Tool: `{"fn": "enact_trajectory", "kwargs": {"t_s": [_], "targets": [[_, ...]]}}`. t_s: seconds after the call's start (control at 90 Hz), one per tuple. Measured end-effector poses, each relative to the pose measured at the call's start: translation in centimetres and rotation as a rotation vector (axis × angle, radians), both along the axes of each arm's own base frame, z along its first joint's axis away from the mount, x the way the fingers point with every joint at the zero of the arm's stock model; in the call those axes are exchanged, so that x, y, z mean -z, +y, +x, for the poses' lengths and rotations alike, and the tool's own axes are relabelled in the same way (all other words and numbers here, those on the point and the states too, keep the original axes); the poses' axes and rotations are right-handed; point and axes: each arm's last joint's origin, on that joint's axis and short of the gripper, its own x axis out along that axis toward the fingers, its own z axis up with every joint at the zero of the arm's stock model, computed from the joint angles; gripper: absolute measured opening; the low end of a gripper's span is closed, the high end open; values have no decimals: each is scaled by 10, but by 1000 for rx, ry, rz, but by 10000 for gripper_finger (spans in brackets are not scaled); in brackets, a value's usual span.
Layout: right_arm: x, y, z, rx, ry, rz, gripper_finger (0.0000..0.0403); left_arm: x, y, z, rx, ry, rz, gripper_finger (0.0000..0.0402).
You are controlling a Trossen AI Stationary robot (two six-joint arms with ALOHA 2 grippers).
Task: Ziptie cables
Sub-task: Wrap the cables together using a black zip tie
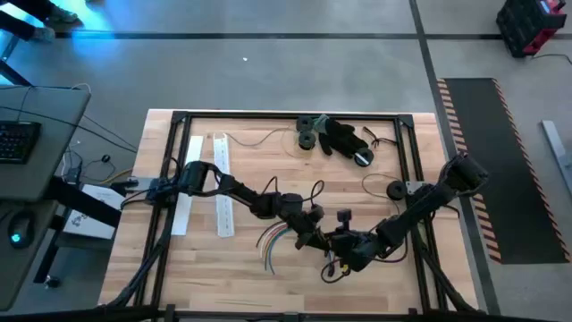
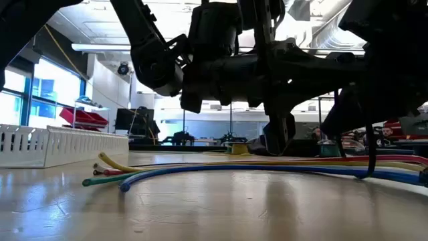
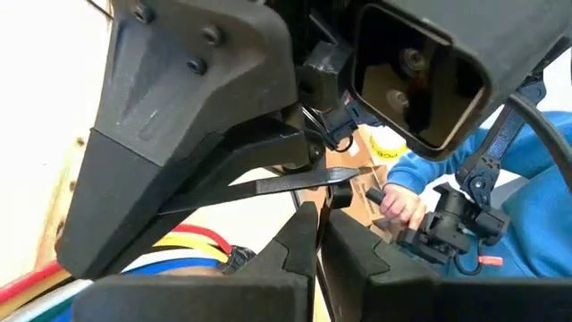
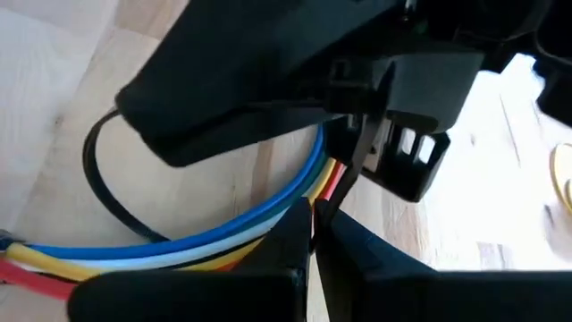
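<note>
The cables (image 1: 273, 237) lie in a loose bundle on the wooden table near its middle, their coloured ends (image 2: 107, 175) fanned toward the left. A black zip tie makes a wide loop (image 4: 98, 174) round the bundle (image 4: 179, 246). Both grippers meet just above the cables. My left gripper (image 1: 313, 233) comes from the left and my right gripper (image 1: 341, 245) from the right. Each is shut on the zip tie, with the fingertips almost touching those of the other. My left gripper pinches the zip tie's thin strip (image 3: 308, 184) at its fingertips, beside a small black block on the tie. The strip lies across the fingers and is clear of the table. The right arm's body hides where the strip runs on. My right gripper pinches the zip tie's free strip (image 4: 344, 174) between its two fingertips, just above the cables. The fingers lie across the strip. From them it rises straight to a block (image 4: 353, 85) under the left gripper, while the loop hangs slack round the bundle.
Two long white perforated strips (image 1: 222, 192) lie left of the cables. A black lumpy heap (image 1: 344, 136) with round black parts (image 1: 307, 139) sits at the far edge. A black frame (image 1: 170, 179) borders the table. Beyond the table, a person in a blue sleeve (image 3: 527, 197) holds a device.
</note>
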Motion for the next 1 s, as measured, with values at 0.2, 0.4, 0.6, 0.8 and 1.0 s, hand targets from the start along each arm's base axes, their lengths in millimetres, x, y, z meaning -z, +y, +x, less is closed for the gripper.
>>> {"fn": "enact_trajectory", "kwargs": {"t_s": [0.2,0.4,0.6,0.8,1.0], "targets": [[1,-1,-2,32,16,26,0,0,0,0,-1,0,0,0],[2,-4,0,35,33,45,0,0,0,0,-2,0,0,0],[2,-9,3,37,41,33,0,0,0,0,-3,0,0,0],[1,-4,0,40,10,-10,0,0,0,0,-4,5,-6,0],[1,0,-3,28,-5,-30,0,0,0,0,-3,6,-6,0]]}}
